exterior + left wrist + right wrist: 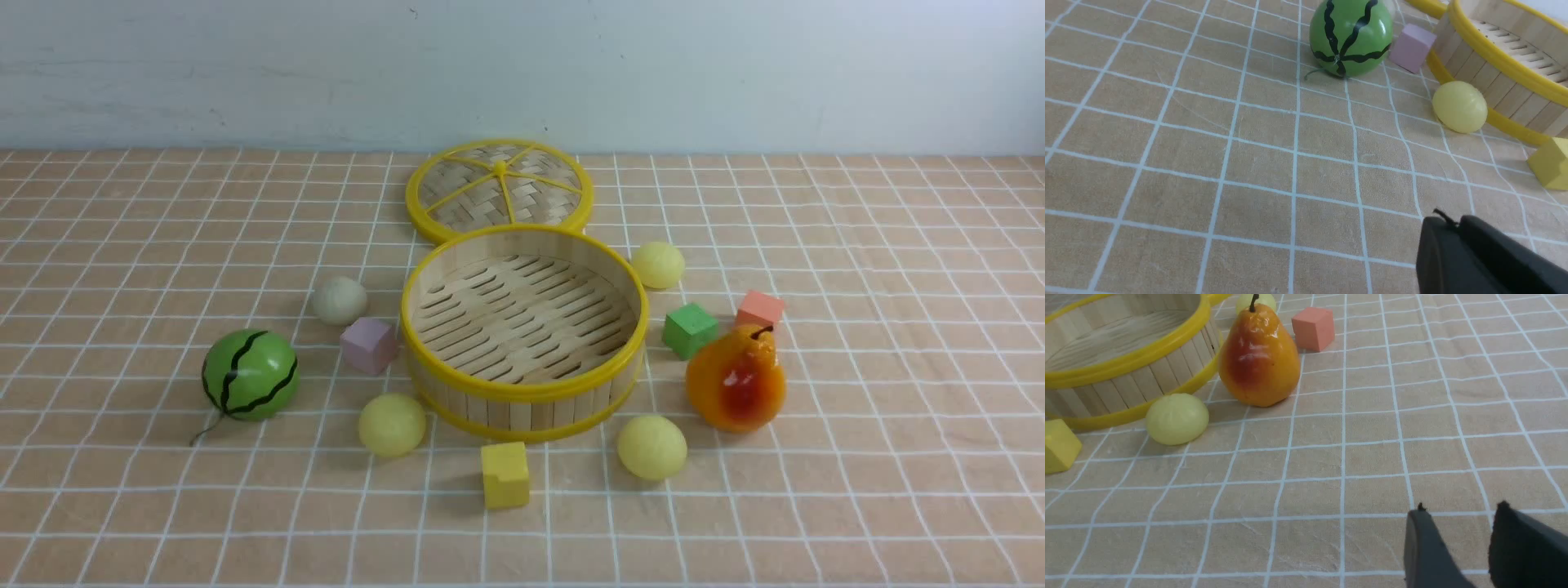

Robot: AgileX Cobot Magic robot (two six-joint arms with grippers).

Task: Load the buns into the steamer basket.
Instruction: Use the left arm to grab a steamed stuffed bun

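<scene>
The steamer basket (522, 390) stands empty at the table's middle. Four buns lie around it on the cloth: an off-white one (340, 300) at its left, pale yellow ones at front left (392, 425), front right (651, 447) and back right (658, 264). Neither gripper shows in the front view. My left gripper (1447, 222) is shut and empty, low over the cloth, well short of the front-left bun (1459, 107). My right gripper (1461, 510) is open and empty, well short of the front-right bun (1176, 418).
The flat lid (498, 189) lies behind the basket. A green watermelon ball (250, 374) and a purple cube (369, 345) are at the left. A yellow cube (504, 474) is in front. A pear (735, 378), green cube (690, 329) and salmon cube (759, 309) are at the right.
</scene>
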